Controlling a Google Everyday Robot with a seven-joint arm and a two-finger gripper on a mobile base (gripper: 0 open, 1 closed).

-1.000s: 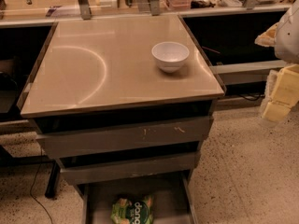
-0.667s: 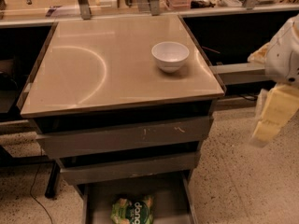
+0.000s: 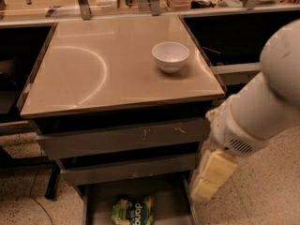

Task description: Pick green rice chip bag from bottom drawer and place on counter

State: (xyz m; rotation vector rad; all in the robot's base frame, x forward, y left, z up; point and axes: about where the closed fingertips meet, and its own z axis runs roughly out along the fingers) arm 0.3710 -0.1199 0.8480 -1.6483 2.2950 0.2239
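The green rice chip bag [image 3: 133, 212] lies on the floor of the pulled-out bottom drawer [image 3: 140, 189], open to a reach from above. The gripper [image 3: 212, 176] hangs pointing down just right of the drawer, probably lining up. Whether it is spread or clenched cannot be told.

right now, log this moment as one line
stage: pre-grasp | gripper: low, right of bottom drawer | chip bag: in drawer, not held | counter: holds white bowl
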